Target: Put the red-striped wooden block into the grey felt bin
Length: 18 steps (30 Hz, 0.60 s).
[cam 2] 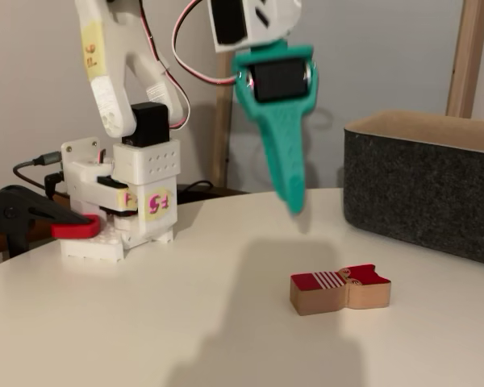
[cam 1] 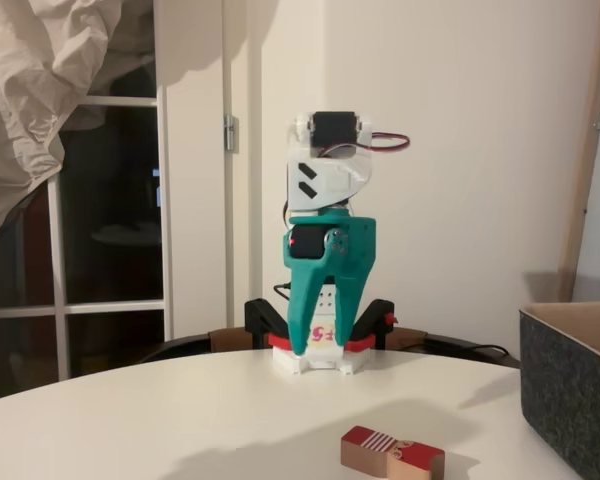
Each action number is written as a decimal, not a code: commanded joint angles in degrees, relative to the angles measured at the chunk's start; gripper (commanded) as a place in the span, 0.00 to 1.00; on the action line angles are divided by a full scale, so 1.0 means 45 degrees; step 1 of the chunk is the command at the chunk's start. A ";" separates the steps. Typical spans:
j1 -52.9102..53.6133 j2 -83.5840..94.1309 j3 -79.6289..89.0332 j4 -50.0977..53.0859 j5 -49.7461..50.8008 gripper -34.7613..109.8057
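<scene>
The red-striped wooden block [cam 1: 392,452] [cam 2: 339,289] lies flat on the white table, its red top with white stripes facing up. My teal gripper [cam 1: 323,340] [cam 2: 294,201] points down at a slant, hanging above the table behind the block and apart from it. Its fingers are spread open with nothing between them. The grey felt bin [cam 1: 570,390] [cam 2: 423,193] stands at the right in both fixed views, dark outside with a tan rim, a short way from the block.
The arm's white base [cam 2: 121,218] is held at the table's far edge by black clamps with red tips [cam 2: 73,228]. The round table's rim [cam 1: 100,375] curves off at the left. A wall and a dark window [cam 1: 110,230] are behind.
</scene>
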 commanded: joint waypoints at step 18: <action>-0.3730 -0.4238 -0.2461 0.0391 -0.3340 0.51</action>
